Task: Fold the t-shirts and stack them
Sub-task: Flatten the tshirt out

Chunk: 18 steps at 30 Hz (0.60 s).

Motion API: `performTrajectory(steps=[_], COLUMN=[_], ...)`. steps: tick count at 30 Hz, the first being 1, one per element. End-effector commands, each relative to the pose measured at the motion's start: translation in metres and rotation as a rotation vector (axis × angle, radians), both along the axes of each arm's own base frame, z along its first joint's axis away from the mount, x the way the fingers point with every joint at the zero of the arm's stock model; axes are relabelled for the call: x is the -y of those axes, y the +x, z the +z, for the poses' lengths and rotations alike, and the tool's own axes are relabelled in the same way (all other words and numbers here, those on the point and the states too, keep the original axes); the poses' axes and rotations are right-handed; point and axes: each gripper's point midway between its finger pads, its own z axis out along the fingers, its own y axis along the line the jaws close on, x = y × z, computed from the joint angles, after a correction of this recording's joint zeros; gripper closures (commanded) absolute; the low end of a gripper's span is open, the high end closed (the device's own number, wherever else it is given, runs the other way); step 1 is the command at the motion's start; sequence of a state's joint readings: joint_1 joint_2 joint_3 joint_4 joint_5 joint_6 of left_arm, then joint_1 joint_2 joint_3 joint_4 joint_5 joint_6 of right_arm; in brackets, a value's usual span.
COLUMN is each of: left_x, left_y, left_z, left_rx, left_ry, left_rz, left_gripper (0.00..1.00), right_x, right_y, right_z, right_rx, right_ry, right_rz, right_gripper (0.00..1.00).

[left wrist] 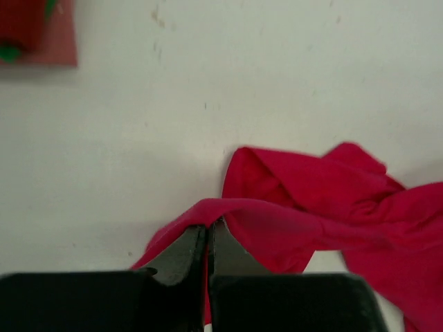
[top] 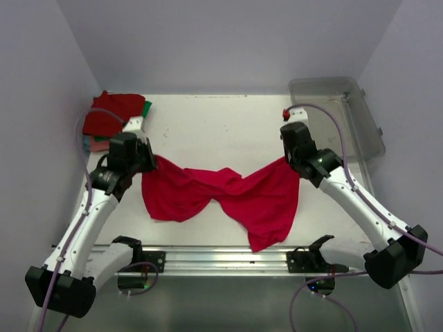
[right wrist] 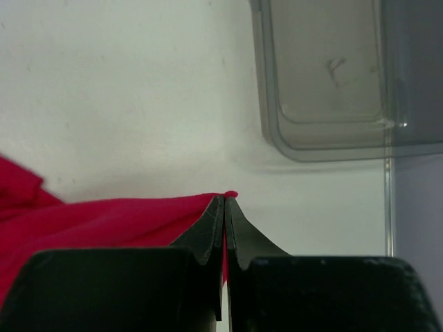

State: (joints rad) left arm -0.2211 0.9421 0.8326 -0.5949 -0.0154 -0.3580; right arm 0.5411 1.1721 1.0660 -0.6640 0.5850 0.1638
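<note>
1. Two ends pinched: your left gripper [top: 149, 160] is clenched on the crimson t-shirt [top: 228, 194].
2. Your right gripper [top: 291, 160] is clenched on its other end.
3. Shirt hangs twisted over the desk [top: 208, 124] middle; folded t-shirts [top: 111, 114] sit at the far-left corner.

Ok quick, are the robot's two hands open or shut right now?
The left gripper is shut on the crimson-pink t-shirt.
The right gripper is shut on the same t-shirt, at its other end.

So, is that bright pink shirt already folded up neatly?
No, the crimson t-shirt lies crumpled and twisted in the middle, stretched between the left gripper and right gripper, each pinching one edge.
</note>
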Motion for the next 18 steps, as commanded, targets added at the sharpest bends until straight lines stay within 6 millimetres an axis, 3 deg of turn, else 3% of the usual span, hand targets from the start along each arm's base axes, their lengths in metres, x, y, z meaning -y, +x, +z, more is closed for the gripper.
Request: performTrajectory(steps=[1,2,3,4,5,6,7,8,9,10,11,13,14,15,16,17,18], left_x=[-0.008,-0.005,0.013,0.021,0.029,0.046,0.050,0.053,0.055,0.053,0.056,0.055,0.054,0.051,0.049,0.039,0.036], left_y=[0.077,0.095,0.134,0.155,0.174,0.207,0.223,0.255,0.262,0.272,0.280,0.276,0.260,0.248,0.234,0.204,0.186], left_z=[0.142,0.156,0.175,0.183,0.190,0.202,0.207,0.220,0.214,0.216,0.220,0.221,0.226,0.233,0.240,0.257,0.265], left_rx=[0.399,0.403,0.385,0.374,0.361,0.356,0.360,0.399,0.364,0.368,0.378,0.393,0.433,0.466,0.499,0.565,0.589], left_ry=[0.019,0.024,0.008,-0.007,-0.021,-0.052,-0.053,-0.053,-0.049,-0.046,-0.056,-0.062,-0.066,-0.069,-0.066,-0.053,-0.053], left_rz=[0.085,0.086,0.021,-0.007,-0.024,-0.072,-0.081,-0.067,-0.066,-0.063,-0.072,-0.088,-0.096,-0.095,-0.097,-0.081,-0.076], left_gripper=[1.00,1.00,1.00,1.00,1.00,1.00,1.00,1.00,1.00,1.00,1.00,1.00,1.00,1.00,1.00,1.00,1.00], right_x=[-0.006,0.000,-0.008,-0.015,-0.012,-0.015,-0.023,-0.022,-0.024,-0.030,-0.031,-0.034,-0.037,-0.040,-0.044,-0.036,-0.035], right_y=[0.064,0.084,0.098,0.131,0.145,0.153,0.179,0.188,0.196,0.210,0.212,0.196,0.192,0.188,0.171,0.135,0.120], right_z=[0.112,0.122,0.127,0.145,0.152,0.152,0.160,0.163,0.181,0.168,0.172,0.205,0.229,0.202,0.217,0.275,0.250], right_rx=[0.319,0.332,0.316,0.334,0.338,0.311,0.323,0.322,0.346,0.315,0.315,0.362,0.440,0.404,0.460,0.641,0.606], right_ry=[0.101,0.111,0.142,0.152,0.151,0.144,0.146,0.138,0.148,0.131,0.122,0.166,0.195,0.170,0.164,0.235,0.178], right_rz=[-0.095,-0.126,-0.098,-0.108,-0.127,-0.117,-0.118,-0.120,-0.112,-0.100,-0.093,-0.051,-0.027,-0.012,0.020,0.025,0.045], right_gripper=[1.00,1.00,1.00,1.00,1.00,1.00,1.00,1.00,1.00,1.00,1.00,1.00,1.00,1.00,1.00,1.00,1.00])
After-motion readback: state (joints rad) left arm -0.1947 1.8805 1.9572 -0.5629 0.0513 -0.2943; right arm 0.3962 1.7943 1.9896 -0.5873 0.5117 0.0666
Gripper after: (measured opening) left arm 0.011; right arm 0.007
